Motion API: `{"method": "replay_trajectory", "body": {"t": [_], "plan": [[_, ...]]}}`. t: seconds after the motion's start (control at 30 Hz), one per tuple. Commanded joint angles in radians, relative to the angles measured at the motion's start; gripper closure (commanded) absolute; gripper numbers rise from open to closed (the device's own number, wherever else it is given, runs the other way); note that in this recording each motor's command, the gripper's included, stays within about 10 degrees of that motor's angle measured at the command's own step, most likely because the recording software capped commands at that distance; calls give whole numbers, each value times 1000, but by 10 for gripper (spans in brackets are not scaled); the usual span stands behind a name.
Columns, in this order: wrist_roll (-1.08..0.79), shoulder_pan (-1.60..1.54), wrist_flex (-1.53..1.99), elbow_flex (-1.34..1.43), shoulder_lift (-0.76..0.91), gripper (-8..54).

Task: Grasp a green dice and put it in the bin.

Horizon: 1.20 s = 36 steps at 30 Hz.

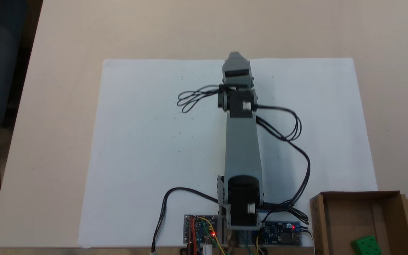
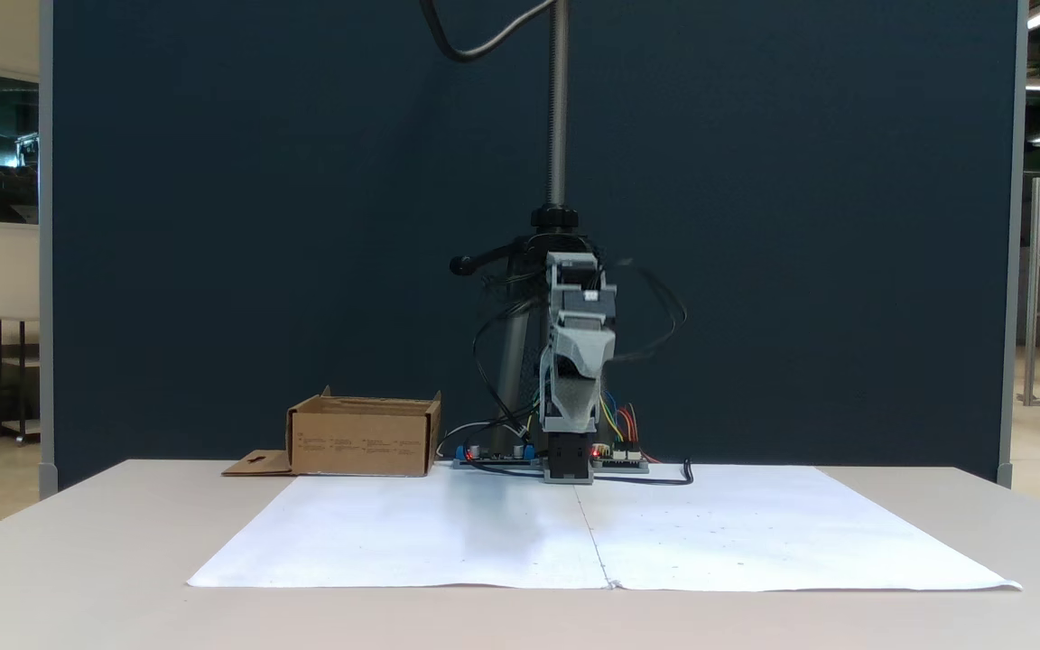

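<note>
A green dice (image 1: 366, 245) lies inside the bin (image 1: 356, 195), a brown cardboard box at the lower right of a fixed view. The same bin (image 2: 364, 438) stands left of the arm's base in the other fixed view, and its walls hide the dice there. The grey arm reaches out over the white paper, far from the bin. My gripper (image 1: 235, 56) hangs above the paper's far edge, its jaws partly open with nothing between them. Seen from the front, the gripper (image 2: 571, 417) points down toward the paper.
A large white paper sheet (image 1: 147, 141) covers the middle of the beige table. Circuit boards (image 1: 200, 232) with lit red LEDs and loose black cables (image 1: 292, 134) sit around the arm's base. A camera pole (image 2: 558, 108) rises behind the arm.
</note>
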Motion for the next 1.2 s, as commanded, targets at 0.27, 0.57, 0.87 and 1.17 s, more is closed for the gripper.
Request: {"method": "replay_trajectory", "body": {"t": [0.27,0.57,0.87,1.17], "plan": [[34,2,-429,308,202,20],[118,23,-708,476,359,19],[129,32,-989,721,374,19],[95,23,-1267,857,376,21]]}}
